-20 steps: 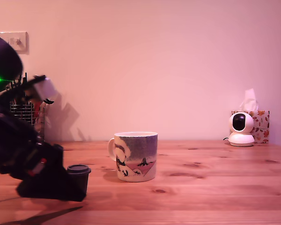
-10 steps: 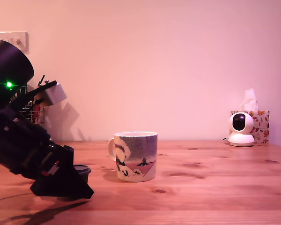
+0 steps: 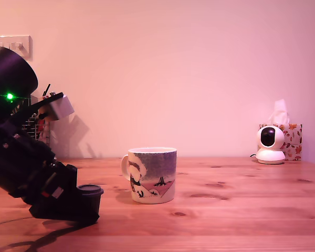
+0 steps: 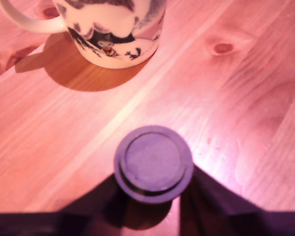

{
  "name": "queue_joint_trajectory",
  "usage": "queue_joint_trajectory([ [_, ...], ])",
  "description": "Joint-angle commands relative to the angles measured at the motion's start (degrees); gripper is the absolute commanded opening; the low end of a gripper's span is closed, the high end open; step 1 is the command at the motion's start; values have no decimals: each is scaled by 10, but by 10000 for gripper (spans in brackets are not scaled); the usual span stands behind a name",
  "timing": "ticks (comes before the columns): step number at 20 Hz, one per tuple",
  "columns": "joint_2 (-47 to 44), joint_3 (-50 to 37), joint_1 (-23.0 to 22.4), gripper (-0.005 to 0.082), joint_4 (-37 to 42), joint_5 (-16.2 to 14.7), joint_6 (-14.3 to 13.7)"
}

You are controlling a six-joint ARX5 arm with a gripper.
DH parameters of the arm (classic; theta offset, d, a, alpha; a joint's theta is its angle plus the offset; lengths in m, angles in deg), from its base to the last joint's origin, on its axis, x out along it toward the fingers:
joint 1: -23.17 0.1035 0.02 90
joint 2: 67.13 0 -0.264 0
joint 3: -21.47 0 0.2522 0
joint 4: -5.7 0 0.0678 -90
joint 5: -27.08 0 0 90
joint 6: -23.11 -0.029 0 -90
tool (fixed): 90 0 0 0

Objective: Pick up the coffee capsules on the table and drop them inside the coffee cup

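A wooden table (image 3: 241, 210) fills the scene. On it stands the painted coffee cup (image 3: 151, 175), mouth up, ready to receive the pods. To the cup's side, on the exterior view's left and close to it, a black robot arm (image 3: 21, 163) leans low so its gripper (image 4: 154, 196) reaches tabletop height. The gripper's dark fingers (image 4: 211, 196) are closed against both sides of the dark coffee capsule (image 4: 153, 163), flat rim up, holding it near the cup but not yet over it. No blue capsule is visible.
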Motion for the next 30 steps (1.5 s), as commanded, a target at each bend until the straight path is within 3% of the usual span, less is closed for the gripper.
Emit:
queue_joint_trajectory([
  [1, -9, -1, -2, 179, -1, -2, 3],
  [4, -8, -1, -2, 179, -2, -4, 4],
  [11, 45, 25, -2, 179, -75, -19, 36],
  [20, 99, 217, -2, 179, -259, -23, 47],
  [30, 94, 290, -2, 179, -269, -23, 47],
])
